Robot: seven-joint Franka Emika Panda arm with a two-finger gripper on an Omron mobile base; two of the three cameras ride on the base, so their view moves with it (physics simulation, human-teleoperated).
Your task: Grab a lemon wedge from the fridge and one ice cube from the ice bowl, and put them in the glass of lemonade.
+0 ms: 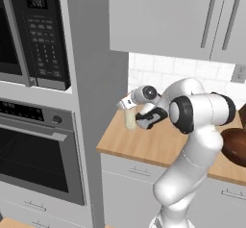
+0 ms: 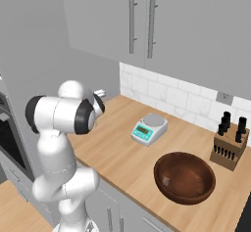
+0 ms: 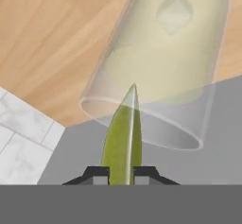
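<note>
Hand view: gripper (image 3: 122,173) clamped on the lemon wedge (image 3: 124,138), its tip pointing over the glass of lemonade's (image 3: 160,72) rim just ahead.

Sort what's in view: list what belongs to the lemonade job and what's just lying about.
Job: lemon wedge in the shut gripper; glass of lemonade, with an ice cube in it.
Lying about: kitchen scale, wooden bowl, knife block, wall oven, microwave.

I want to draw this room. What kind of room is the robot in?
A kitchen, most likely. There is a wall oven with a microwave above it, a wooden counter under grey cupboards, and a knife block.
</note>
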